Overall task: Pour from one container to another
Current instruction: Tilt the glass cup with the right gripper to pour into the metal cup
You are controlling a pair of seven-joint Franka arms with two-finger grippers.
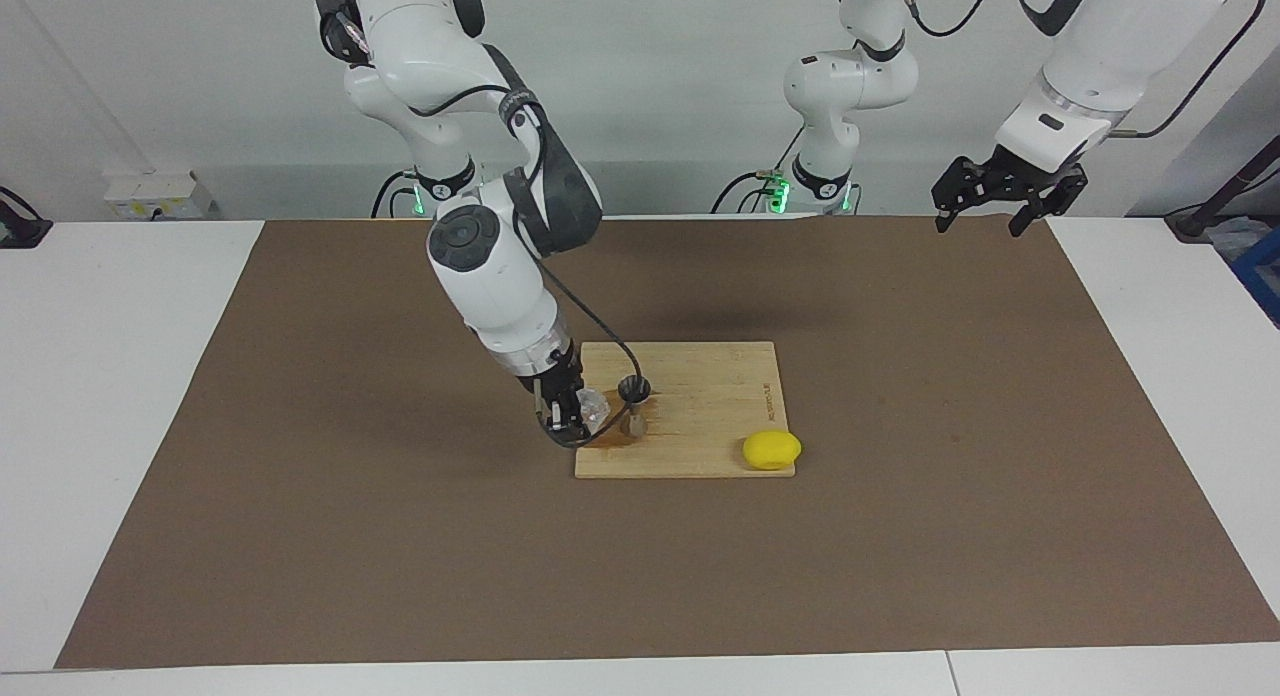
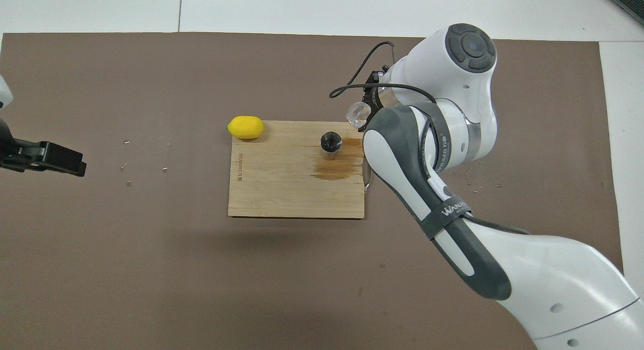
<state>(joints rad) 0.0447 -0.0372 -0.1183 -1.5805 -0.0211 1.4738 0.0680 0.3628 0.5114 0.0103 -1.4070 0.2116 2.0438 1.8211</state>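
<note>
Right pincer (image 1: 572,408) grips cup (image 1: 594,406), tipped just beside jigger (image 1: 634,404): pour approach. Next: mouth over jigger, tilt further. Left pincer (image 1: 1008,191) open, waiting.

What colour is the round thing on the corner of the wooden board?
Bright yellow: the lemon, clearest in the overhead view.
</note>
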